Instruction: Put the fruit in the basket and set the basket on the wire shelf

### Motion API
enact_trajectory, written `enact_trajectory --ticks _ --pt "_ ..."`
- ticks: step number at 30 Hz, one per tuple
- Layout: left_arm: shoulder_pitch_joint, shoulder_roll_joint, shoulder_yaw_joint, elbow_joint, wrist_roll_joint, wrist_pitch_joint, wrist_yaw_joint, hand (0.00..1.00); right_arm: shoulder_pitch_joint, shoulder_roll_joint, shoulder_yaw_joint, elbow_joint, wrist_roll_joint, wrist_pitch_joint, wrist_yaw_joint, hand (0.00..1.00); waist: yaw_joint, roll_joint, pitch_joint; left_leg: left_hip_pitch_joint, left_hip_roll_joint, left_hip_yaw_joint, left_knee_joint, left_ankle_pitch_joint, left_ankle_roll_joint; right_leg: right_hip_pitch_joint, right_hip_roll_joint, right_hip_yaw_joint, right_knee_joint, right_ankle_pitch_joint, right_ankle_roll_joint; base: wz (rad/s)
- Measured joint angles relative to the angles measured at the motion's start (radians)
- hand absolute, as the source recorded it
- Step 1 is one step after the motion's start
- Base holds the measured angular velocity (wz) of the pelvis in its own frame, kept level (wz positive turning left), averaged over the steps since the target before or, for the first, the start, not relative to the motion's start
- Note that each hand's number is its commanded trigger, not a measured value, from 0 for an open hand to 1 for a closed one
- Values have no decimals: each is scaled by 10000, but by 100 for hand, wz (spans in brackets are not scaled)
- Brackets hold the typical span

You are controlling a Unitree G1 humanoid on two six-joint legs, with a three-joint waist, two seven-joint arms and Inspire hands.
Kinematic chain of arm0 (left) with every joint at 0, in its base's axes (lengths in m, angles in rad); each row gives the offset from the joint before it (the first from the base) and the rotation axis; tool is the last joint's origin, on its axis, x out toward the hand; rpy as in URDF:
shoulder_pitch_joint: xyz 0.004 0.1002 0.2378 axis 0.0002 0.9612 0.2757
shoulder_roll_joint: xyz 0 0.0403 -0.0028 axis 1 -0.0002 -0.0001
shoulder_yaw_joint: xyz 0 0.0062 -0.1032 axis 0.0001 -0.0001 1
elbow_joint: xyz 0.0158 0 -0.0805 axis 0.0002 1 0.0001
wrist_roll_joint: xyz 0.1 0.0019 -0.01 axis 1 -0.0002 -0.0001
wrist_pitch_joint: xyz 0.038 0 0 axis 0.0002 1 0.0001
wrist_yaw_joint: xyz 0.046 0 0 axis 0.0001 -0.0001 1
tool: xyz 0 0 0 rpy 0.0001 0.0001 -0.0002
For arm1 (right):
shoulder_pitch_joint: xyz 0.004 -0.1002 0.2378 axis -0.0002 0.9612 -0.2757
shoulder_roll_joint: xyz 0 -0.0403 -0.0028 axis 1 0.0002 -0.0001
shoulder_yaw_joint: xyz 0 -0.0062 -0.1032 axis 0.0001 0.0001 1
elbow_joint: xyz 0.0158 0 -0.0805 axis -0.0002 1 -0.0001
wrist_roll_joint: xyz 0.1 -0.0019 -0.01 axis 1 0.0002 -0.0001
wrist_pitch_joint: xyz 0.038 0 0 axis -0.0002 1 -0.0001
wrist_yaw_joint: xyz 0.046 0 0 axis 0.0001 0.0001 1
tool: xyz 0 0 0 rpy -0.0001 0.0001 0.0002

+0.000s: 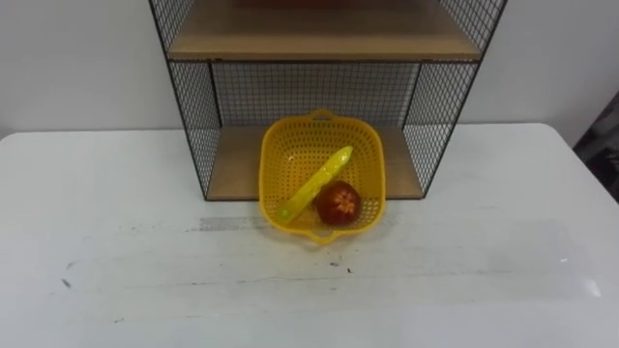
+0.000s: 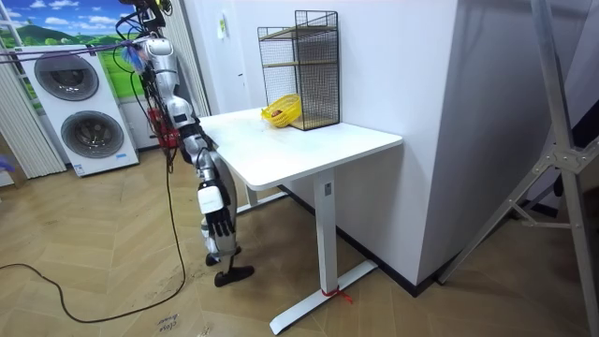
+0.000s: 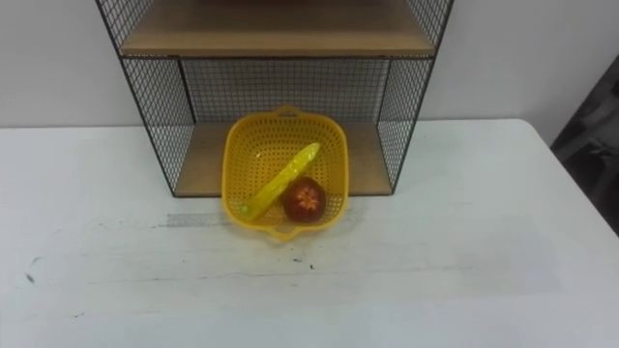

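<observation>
Looking for the fruit, where is it?
Both pieces lie in the yellow basket (image 1: 290,145): a banana (image 1: 317,181) slanting across it, and a red apple (image 1: 338,203) touching the banana's lower side, at the near rim.

And the basket itself?
Its far half rests on the lower board (image 1: 235,159) of the wire shelf (image 1: 193,106). The near half, with its handle, sticks out over the white table (image 1: 116,242). It sits tilted toward the robot, between the shelf's mesh side panels.

What about the robot?
In the room view it stands at the table's end on the room view's left, facing the shelf, with one arm hanging down beside the table edge.

Which hand is that, and how is it held?
Probably the right hand (image 2: 219,227), going by how the body is turned. It hangs low, well apart from the basket, and touches nothing. I cannot tell whether its fingers are straight or curled.
</observation>
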Motion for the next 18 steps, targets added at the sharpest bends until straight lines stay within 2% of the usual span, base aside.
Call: enact_trajectory --ticks 2,7,13,18 --pt "16 -37 -544 24 375 113 -32 0 -9 112 460 10 -369 -2 376 0 11 13 1 5 3 3 1 2 2 1 41 149 5 3 2 0" --pt "69 -69 -1058 38 990 337 -226 0 -104 218 754 -4 -360 -20 997 0 25 71 8 -6 24 28 3 0 2 -4 52 199 -67 42 3 -2" --pt "154 -98 -1077 168 1760 731 -703 0 -162 224 866 32 -330 -15 1772 0 17 156 14 -17 27 17 -1 1 3 11 59 204 -122 65 17 0" --pt "296 -239 -1071 203 1863 997 -779 0 -168 201 848 122 -386 -11 2069 0 -21 159 12 -8 27 23 3 1 3 27 60 208 -126 75 3 0"
